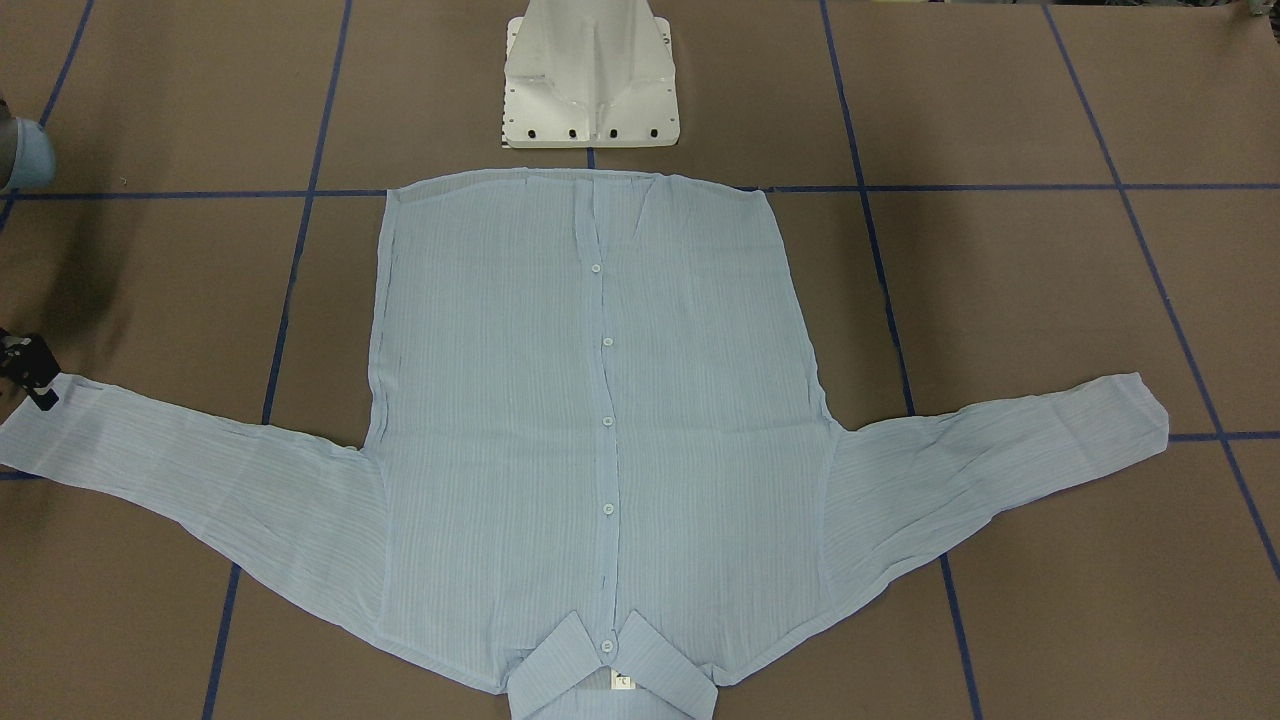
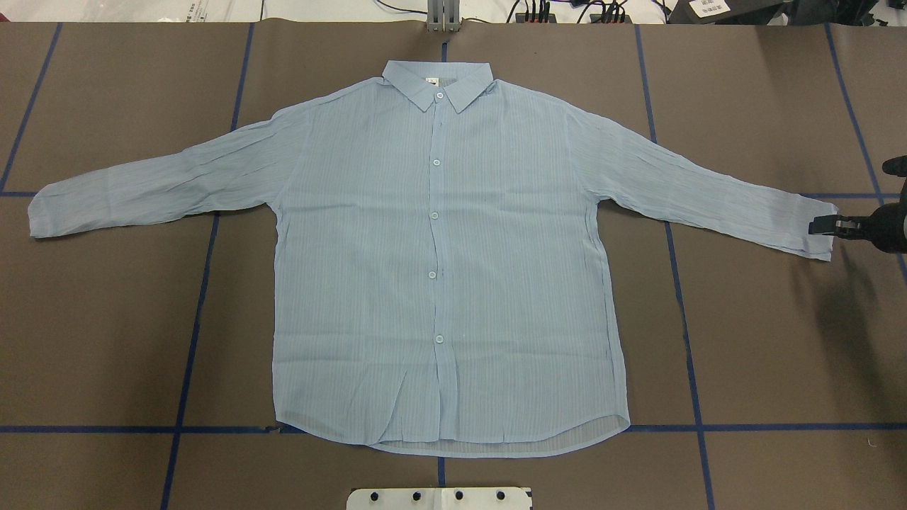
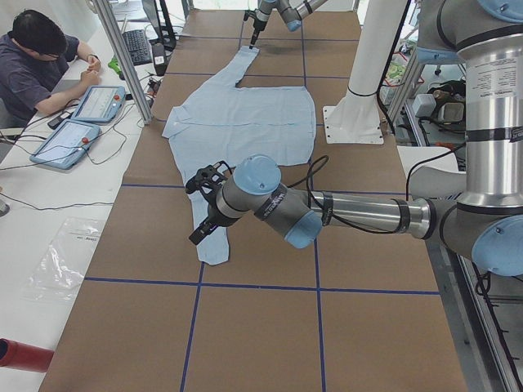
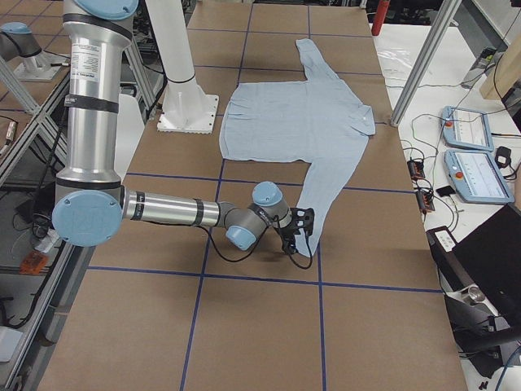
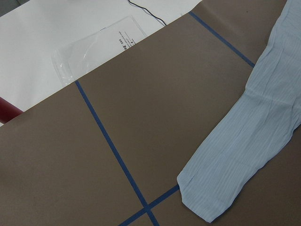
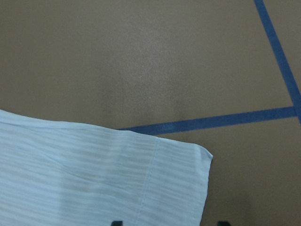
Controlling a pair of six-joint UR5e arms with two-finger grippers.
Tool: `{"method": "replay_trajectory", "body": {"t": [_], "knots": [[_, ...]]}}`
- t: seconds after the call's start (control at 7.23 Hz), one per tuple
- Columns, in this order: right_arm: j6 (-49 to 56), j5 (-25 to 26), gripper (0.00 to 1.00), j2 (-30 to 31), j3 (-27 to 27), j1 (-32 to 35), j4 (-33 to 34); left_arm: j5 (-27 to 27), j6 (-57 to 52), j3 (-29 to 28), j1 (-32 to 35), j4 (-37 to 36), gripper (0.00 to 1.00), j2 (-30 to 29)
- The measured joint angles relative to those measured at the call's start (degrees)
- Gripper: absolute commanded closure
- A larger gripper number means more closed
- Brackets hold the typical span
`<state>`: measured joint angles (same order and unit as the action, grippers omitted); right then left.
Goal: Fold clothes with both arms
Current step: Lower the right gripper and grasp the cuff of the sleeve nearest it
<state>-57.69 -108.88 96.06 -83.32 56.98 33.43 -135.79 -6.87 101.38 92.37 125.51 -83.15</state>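
Note:
The light-blue shirt point(image 2: 439, 248) lies flat and buttoned, front up, collar point(image 2: 437, 81) at the far edge, both sleeves spread out. My right gripper point(image 2: 823, 227) is low at the right sleeve's cuff point(image 2: 815, 230). In the right wrist view its fingertips point(image 6: 116, 222) stand apart with the cuff's edge point(image 6: 178, 188) between them, so it is open. My left gripper point(image 3: 204, 220) shows only in the exterior left view, above the left sleeve's cuff point(image 5: 207, 197); I cannot tell whether it is open or shut.
The white pedestal base point(image 1: 590, 80) stands at the shirt's hem side. Blue tape lines point(image 2: 191, 333) cross the brown table cover. An operator point(image 3: 33, 65) sits with tablets beyond the collar side. A clear plastic bag point(image 5: 94, 47) lies off the table's end.

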Motion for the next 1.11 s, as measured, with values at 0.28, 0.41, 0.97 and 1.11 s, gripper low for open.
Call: {"method": "replay_trajectory", "body": {"t": [0.28,0.41,0.97,1.11], "knots": [[0.03,1.07,0.47,0.0,0.39,-1.0,-0.03,0.0,-0.06,-0.1,0.0,0.0,0.0,0.04],[0.03,1.58,0.75,0.0,0.61,-1.46,-0.03,0.0,-0.07,-0.12,0.0,0.0,0.0,0.06],[0.32,1.98,1.0,-0.42,0.33,-1.85,-0.01,-0.07,-0.1,-0.12,0.07,0.02,0.0,0.15],[0.61,1.98,1.0,-0.56,0.07,-1.83,-0.03,-0.08,-0.11,-0.16,0.08,0.06,0.0,0.16]]}}
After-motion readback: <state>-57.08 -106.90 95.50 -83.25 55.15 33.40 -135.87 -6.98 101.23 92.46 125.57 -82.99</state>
